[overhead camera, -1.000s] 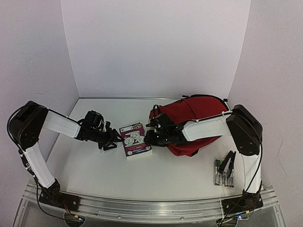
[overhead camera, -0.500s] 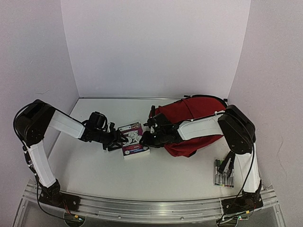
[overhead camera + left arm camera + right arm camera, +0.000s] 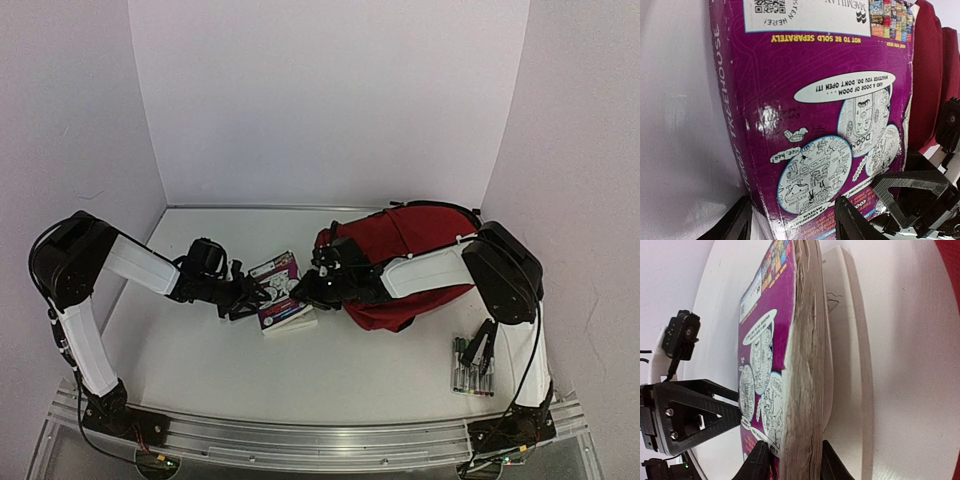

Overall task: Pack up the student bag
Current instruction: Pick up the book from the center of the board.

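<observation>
Along the near edge of the white table [image 3: 300, 375] runs a metal rail [image 3: 320, 440] that carries both arm bases, and just beyond its right end a row of markers [image 3: 472, 372] lies flat beside the right arm. Farther in, at mid-table, the two arms reach toward each other and meet at a purple paperback book [image 3: 280, 293]. The left gripper [image 3: 245, 298] comes at it from the left: in its wrist view its jaws [image 3: 792, 210] stand well apart, with the lower corner of the book [image 3: 815, 125] on the spine side between them, though whether the pads actually press on it cannot be told. The right gripper [image 3: 308, 290] comes from the opposite side. Its wrist view shows the fingers [image 3: 792, 455] closed down on the front cover and an upper part of the pages, the rest of the book [image 3: 765, 365] lying open below on the table. The gripped part is raised off the table, so the cover tilts and throws a shadow beneath. Just behind and to the right of the book, touching the right forearm, lies the student bag [image 3: 420, 235], dark red, on the table's far right. Its red fabric shows at the edge of both wrist views [image 3: 927, 75] [image 3: 950, 250]. Pale walls [image 3: 320, 100] close the scene on three sides.
</observation>
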Robot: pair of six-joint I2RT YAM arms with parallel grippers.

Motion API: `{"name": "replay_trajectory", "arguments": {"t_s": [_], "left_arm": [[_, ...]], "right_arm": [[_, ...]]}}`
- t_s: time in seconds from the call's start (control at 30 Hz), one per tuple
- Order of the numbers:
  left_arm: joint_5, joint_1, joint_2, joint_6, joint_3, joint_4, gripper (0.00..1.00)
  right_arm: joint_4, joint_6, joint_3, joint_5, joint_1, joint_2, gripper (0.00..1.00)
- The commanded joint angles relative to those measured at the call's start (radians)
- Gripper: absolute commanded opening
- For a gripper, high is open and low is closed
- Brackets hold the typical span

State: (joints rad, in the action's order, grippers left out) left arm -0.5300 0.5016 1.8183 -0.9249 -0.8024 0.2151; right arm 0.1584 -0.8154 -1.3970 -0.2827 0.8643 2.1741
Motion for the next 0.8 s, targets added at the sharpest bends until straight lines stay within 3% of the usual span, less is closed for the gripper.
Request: {"name": "replay_trajectory", "arguments": {"t_s": [0.0,0.23,0.37,0.6,0.77], "left_arm": [[-0.041,0.031,-0.005,-0.019,0.009,0.054,0.55],[-0.021,0.031,-0.033,-0.021,0.024,0.053,0.55],[0.030,0.031,-0.102,-0.008,0.041,0.016,0.60],[0.089,0.027,-0.269,-0.011,0.100,-0.010,0.82],[0.092,0.020,-0.395,-0.028,0.149,0.009,0.89]], "right_arm": [[0.133,-0.040,0.006,-0.069,0.019,-0.055,0.26],[0.168,-0.051,0.028,-0.070,0.019,-0.063,0.00],[0.184,-0.039,0.057,-0.037,0.019,-0.120,0.00],[0.261,-0.045,0.132,-0.025,0.020,-0.226,0.00],[0.331,-0.069,0.176,-0.045,0.019,-0.303,0.00]]}}
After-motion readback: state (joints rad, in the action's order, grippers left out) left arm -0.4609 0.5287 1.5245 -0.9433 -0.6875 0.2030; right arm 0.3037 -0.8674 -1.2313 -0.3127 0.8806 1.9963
